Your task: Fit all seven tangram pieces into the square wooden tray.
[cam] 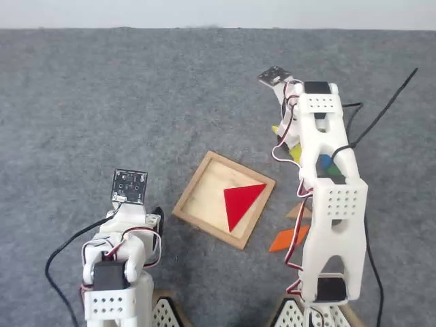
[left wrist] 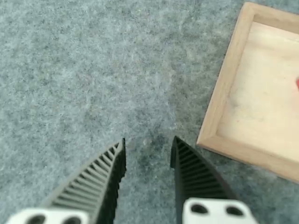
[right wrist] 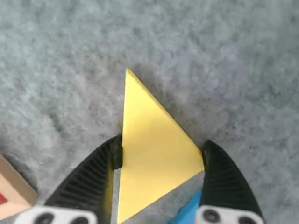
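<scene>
Square wooden tray [cam: 193, 181] has one red triangle piece [cam: 240, 202] in it, tucked toward the rim on the right arm's side, so most of its floor is bare. Right gripper [right wrist: 161, 147] is clamped on both edges of one yellow triangle piece [right wrist: 152, 140] on the grey carpet [cam: 102, 88] (one blue piece [right wrist: 187, 212] peeks in just beside it, one orange piece [cam: 289, 238] lies near the tray). Left gripper [left wrist: 148, 141] hangs spread apart, holding nothing, over bare carpet just beside the tray's edge
</scene>
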Controlling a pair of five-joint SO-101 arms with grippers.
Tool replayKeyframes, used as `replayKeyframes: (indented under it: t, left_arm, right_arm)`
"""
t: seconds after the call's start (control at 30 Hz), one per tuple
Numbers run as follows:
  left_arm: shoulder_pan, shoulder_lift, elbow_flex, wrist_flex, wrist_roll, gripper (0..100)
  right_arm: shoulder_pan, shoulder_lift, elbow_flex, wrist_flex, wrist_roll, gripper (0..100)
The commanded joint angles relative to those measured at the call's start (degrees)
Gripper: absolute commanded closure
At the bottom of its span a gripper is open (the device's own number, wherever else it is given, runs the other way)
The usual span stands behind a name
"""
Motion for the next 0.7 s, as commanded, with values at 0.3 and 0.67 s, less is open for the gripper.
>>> replayKeyframes:
  t: [0.3,0.67]
  left_arm:
    - [0.09,-1.58,-0.48,0.53,-0.35,85]
    - [0.09,-1.58,-0.48,0.53,-0.35,85]
  right_arm:
    - [-3.74,-0.92,-29.01,22.20,-17.67,88.5]
    - [-2.86,-9.36,-14.07,22.29,-21.63,79.4]
